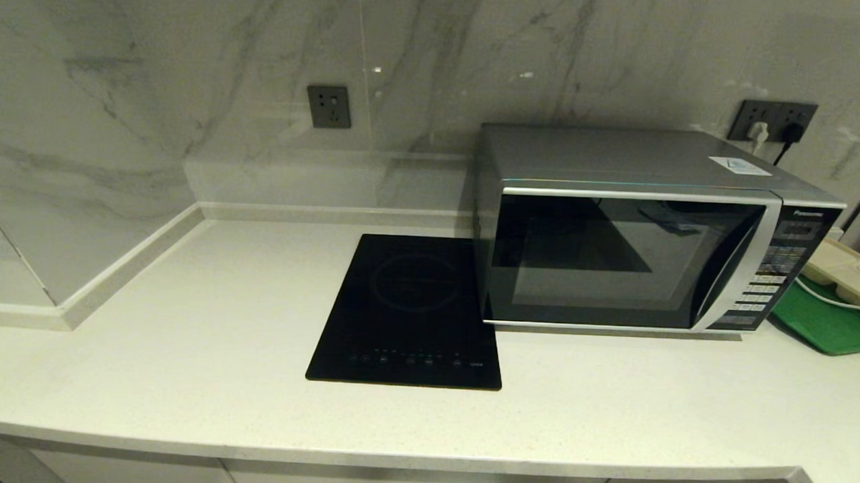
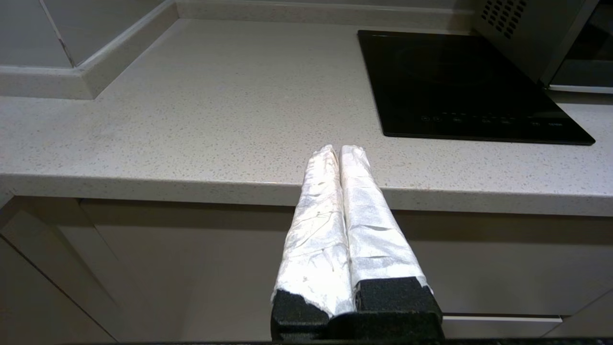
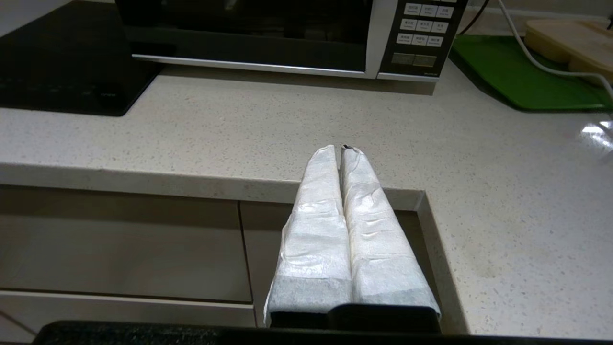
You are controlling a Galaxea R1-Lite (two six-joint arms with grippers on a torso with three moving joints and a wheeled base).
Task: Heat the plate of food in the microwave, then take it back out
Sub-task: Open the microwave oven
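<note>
Microwave (image 1: 637,259) is sitting door-shut at the bench's (image 1: 183,347) back right; no plate of food is showing anywhere. Both hands, left (image 2: 339,152) and right (image 3: 341,152), are hovering pinched shut and empty off the front edge. Opening that door should be coming first, I judge.

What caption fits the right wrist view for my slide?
Shut right gripper hovering at the pale speckled countertop edge, facing the closed silver boxy microwave, green rectangular tray alongside.
</note>
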